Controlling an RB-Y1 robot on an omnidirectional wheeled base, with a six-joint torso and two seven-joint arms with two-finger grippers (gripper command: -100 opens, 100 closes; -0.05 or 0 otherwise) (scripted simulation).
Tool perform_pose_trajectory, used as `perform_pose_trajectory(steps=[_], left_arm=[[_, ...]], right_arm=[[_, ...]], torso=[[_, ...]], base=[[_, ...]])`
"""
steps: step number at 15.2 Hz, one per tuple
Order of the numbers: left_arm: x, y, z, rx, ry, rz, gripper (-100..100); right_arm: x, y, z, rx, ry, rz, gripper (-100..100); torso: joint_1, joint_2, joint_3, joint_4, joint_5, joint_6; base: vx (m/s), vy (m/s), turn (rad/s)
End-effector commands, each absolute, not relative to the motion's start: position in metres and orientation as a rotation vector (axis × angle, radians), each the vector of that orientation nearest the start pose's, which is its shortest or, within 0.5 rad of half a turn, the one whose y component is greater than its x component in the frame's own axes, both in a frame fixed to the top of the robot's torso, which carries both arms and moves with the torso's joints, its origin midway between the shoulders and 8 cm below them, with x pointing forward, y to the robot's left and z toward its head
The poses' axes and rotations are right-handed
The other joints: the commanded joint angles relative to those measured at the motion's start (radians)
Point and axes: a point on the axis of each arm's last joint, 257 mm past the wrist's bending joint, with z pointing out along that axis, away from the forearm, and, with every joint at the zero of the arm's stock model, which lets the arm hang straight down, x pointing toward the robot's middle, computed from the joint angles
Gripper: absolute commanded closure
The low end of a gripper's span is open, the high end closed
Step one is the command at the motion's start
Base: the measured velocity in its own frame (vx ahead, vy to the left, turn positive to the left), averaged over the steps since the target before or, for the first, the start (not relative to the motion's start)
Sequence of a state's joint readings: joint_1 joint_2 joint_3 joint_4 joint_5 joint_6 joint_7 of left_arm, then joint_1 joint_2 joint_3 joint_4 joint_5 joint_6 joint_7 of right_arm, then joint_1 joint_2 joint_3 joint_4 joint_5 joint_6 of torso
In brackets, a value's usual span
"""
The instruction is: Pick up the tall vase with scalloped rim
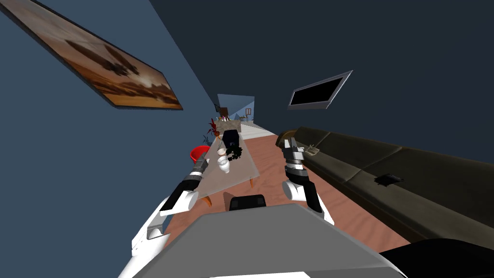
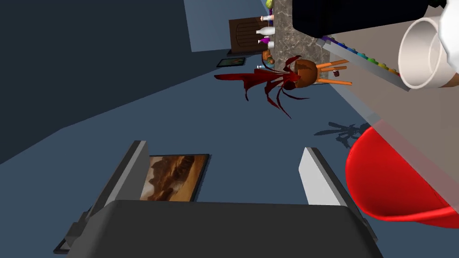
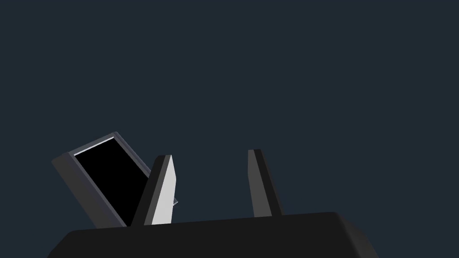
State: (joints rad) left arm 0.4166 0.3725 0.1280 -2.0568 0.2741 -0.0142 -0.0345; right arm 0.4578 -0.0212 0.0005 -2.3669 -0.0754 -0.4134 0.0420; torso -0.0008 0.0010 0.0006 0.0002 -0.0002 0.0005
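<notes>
Left tool [image 2: 224, 147], wide apart, near empty white cup [image 2: 414, 58] and white vase [image 1: 223, 165]; right tool [image 3: 210, 154] apart.

I found nothing to read. The painting [image 1: 111, 67] bore no lettering, the wall screen [image 1: 316, 91] was plain black, and the far bottles [image 2: 265, 30] were too small for me to make out any labels.
</notes>
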Motion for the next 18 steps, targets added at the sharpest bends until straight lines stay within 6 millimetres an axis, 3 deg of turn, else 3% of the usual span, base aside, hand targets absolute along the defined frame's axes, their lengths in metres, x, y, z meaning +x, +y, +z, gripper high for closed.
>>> perform_pose_trajectory(steps=[1, 3, 7, 10, 11, 14, 18], left_arm=[[0.429, 0.376, -0.148, -1.072, 1.186, -1.044, -100], [0.429, 0.377, -0.153, -1.087, 1.199, -1.035, -100], [0.434, 0.399, -0.179, -1.178, 1.259, -0.985, -100], [0.433, 0.4, -0.189, -1.209, 1.284, -0.964, -100], [0.434, 0.411, -0.199, -1.249, 1.304, -0.941, -100], [0.432, 0.413, -0.207, -1.273, 1.322, -0.924, -100], [0.43, 0.437, -0.229, -1.37, 1.365, -0.863, -100]], right_arm=[[0.342, -0.278, 0.06, 0.641, 0.57, 1.341, 0], [0.342, -0.278, 0.06, 0.641, 0.57, 1.341, 0], [0.342, -0.278, 0.06, 0.641, 0.57, 1.341, 0], [0.342, -0.278, 0.06, 0.641, 0.57, 1.341, 0], [0.342, -0.278, 0.06, 0.641, 0.57, 1.341, 0], [0.342, -0.278, 0.06, 0.641, 0.57, 1.341, 0], [0.342, -0.278, 0.06, 0.641, 0.57, 1.341, 0]], torso=[[0.0, 0.0, 0.0, 0.0, 0.0, 0.0], [0.0, 0.0, 0.0, 0.0, 0.0, 0.0], [0.0, 0.0, 0.0, 0.0, 0.0, 0.0], [0.0, 0.0, 0.0, 0.0, 0.0, 0.0], [0.0, 0.0, 0.0, 0.0, 0.0, -0.001], [0.0, 0.0, 0.0, 0.0, 0.0, 0.0], [0.0, 0.0, 0.0, 0.0, 0.0, -0.001]], base=[[-0.017, -0.02, -0.15], [-0.01, -0.01, -0.028], [-0.011, -0.018, -0.125], [-0.009, -0.014, -0.075], [-0.006, -0.016, -0.147], [-0.009, -0.012, -0.076], [-0.009, -0.018, -0.139]])
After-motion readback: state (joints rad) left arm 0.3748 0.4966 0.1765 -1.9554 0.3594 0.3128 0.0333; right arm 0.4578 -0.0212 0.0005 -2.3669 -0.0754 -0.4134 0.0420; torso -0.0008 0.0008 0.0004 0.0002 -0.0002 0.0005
